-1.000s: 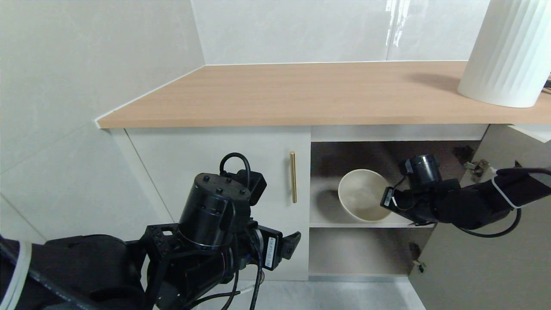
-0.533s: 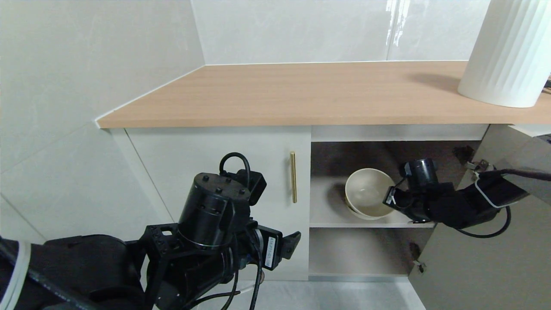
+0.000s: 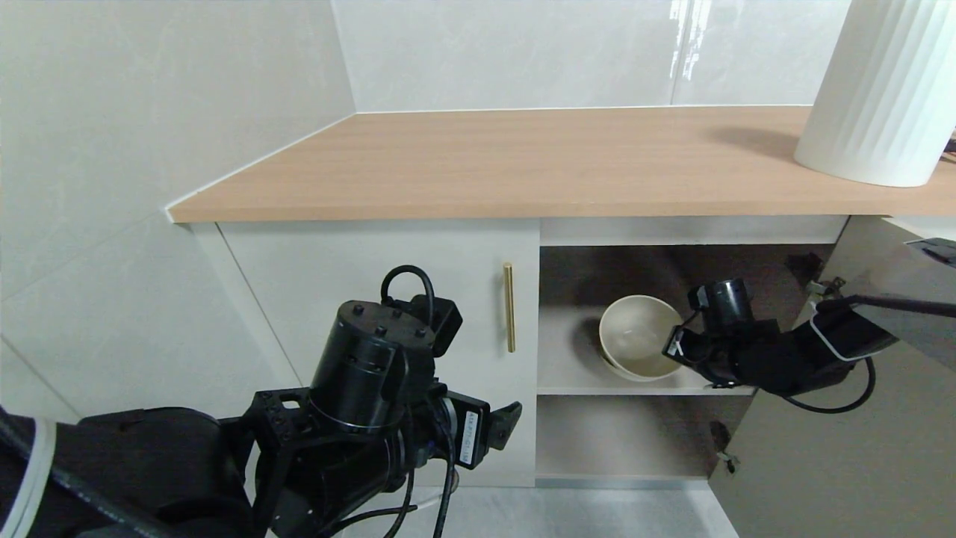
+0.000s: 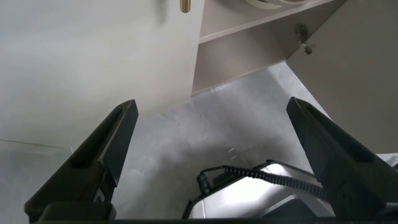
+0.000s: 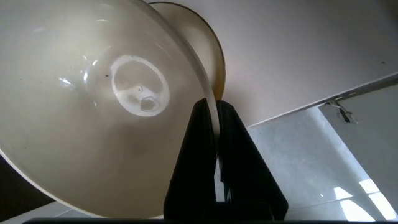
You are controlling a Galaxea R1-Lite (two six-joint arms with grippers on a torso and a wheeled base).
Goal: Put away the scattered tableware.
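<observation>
The light wooden countertop (image 3: 523, 164) runs along the tiled wall, with a tall white ribbed vessel (image 3: 874, 97) standing on its right end. Beneath it sits the pale cabinet (image 3: 373, 269): its left door is closed, and its right door (image 3: 821, 463) is swung wide, baring the upper shelf (image 3: 560, 370).

The left gripper (image 4: 212, 106) hangs low before the closed door, fingers spread wide and empty, aimed at the floor. The right gripper (image 3: 676, 347) reaches into the open compartment, its fingers (image 5: 202, 137) pinched tight on the rim of a cream round ceramic bowl (image 3: 635, 340). That bowl is over the upper shelf, tilted with its mouth toward the room, and seems to be nesting into a second bowl (image 5: 211, 50) of like colour; whether it rests fully is unclear. A slim brass handle (image 3: 508, 306) stands upright on the closed door's edge.

Risk: the hold is a thin pinch on one rim, and the bowl is tilted. Letting go before it settles flat could make it rock, clatter against the lower bowl, or slide toward the shelf's front edge. Pulling back without opening fully could drag both bowls out.
</observation>
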